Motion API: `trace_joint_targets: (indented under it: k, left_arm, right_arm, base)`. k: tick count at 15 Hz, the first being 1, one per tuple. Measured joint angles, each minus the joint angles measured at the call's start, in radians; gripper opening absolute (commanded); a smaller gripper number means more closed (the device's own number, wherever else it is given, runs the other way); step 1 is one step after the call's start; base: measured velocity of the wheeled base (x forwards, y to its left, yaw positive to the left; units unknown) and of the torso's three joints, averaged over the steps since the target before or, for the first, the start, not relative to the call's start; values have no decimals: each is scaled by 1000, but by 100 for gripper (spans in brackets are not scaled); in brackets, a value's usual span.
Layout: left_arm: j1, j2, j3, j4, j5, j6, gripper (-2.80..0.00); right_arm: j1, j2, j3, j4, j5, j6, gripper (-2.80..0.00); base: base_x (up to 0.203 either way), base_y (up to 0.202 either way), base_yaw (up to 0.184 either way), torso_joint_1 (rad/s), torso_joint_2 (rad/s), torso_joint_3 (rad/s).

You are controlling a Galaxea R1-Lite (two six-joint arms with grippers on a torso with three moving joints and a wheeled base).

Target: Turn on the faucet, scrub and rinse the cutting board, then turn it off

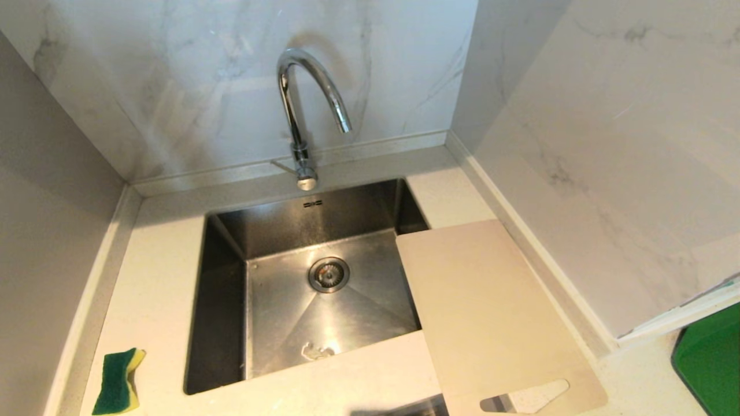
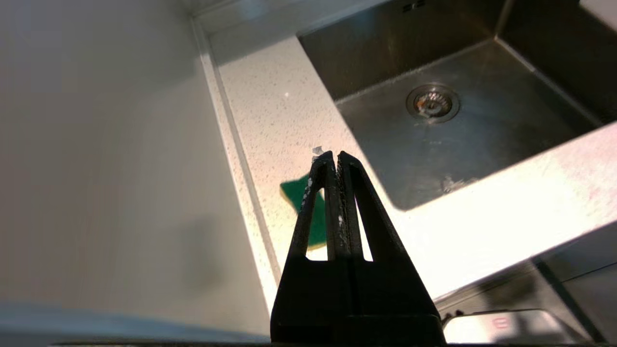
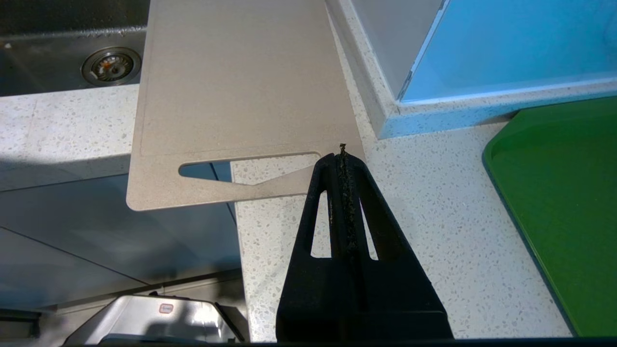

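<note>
The chrome gooseneck faucet [image 1: 303,110] stands behind the steel sink [image 1: 277,341], with no water running. The cream cutting board [image 1: 485,312] lies flat on the counter to the sink's right, its left edge over the basin and the left end of its handle hole [image 1: 525,397] past the counter's front edge. Neither arm shows in the head view. My left gripper [image 2: 336,155] hangs shut and empty short of the counter left of the sink, pointing toward the green sponge [image 2: 295,194]. My right gripper [image 3: 342,156] is shut and empty, just in front of the cutting board [image 3: 241,82], near its handle end.
A green and yellow sponge [image 1: 118,381] lies on the counter at the front left of the sink. A green tray [image 1: 714,358] sits at the far right. Marble walls close in at the back and right, a plain wall at the left.
</note>
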Motion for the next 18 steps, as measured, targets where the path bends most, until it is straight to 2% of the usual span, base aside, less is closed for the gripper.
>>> trace_joint_targets:
  k: [3,6,9,13,16,18]
  left_arm:
    - [-1,-79,123,-66,21,31,-280]
    - [-1,-103,240,-178,2,33,-280]
    - [-1,-109,260,-111,-60,25,-280]
    - [-1,-111,263,-108,-51,-50,-280]
    - [-1,-111,264,-116,1,-159,-280]
    - [-2,-111,264,-117,4,-168,-280]
  right_arm:
    - [0,0,0,0,0,0,-280]
    - [0,0,0,0,0,0,-280]
    - [0,0,0,0,0,0,-280]
    - [0,0,0,-1,0,0,-280]
    - [0,0,0,0,0,0,-280]
    - [0,0,0,0,0,0,-280]
  base:
    - [0,0,0,0,0,0]
    - [0,0,0,0,0,0]
    - [0,0,0,0,0,0]
    - [0,0,0,0,0,0]
    - [0,0,0,0,0,0]
    - [0,0,0,0,0,0]
